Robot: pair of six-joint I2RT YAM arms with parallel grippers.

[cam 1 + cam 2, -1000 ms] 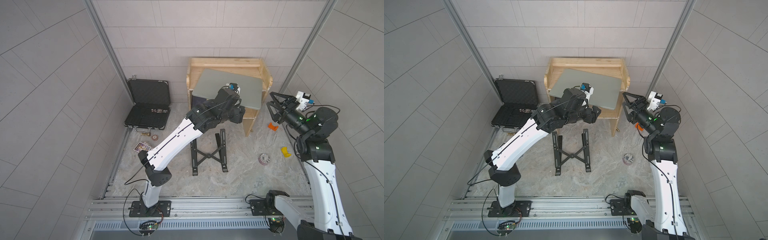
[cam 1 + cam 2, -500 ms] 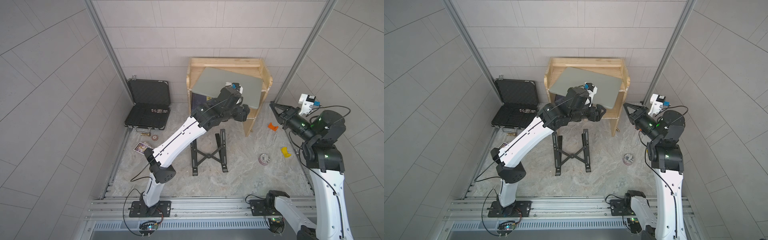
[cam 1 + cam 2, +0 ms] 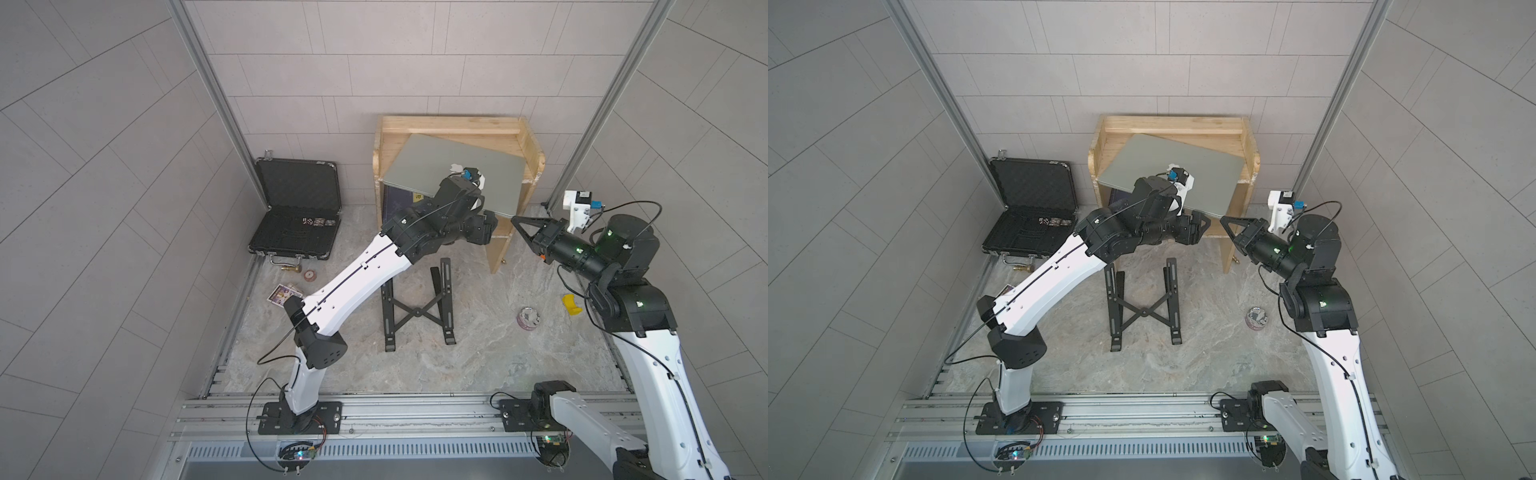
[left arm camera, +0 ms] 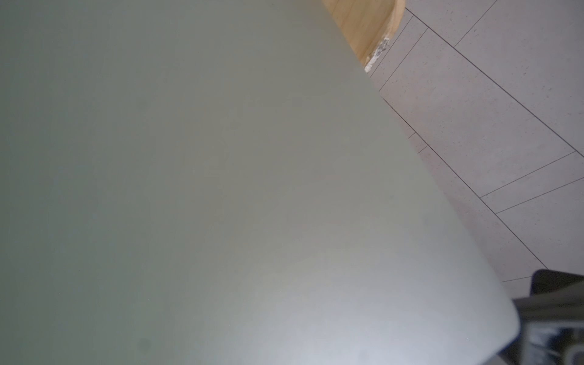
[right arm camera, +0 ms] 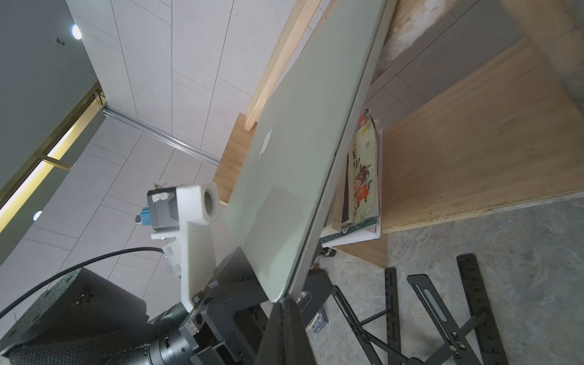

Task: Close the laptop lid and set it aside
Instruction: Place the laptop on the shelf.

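Note:
The laptop lies with its lid down on top of a wooden shelf unit, askew, its front right corner overhanging. The laptop lid shows its apple logo in the right wrist view and fills most of the left wrist view. My left gripper is under the laptop's front edge near that corner. My right gripper is shut on nothing, its tip at the overhanging corner.
A black folding stand sits on the floor in front of the shelf unit. An open black briefcase is at the left wall, with cards near it. A tape roll and a yellow piece lie at the right. Books rest on the lower shelf.
My right gripper has gone from open to shut and moved in from the right of the laptop to its front right corner. The laptop has turned slightly on the shelf with the left gripper.

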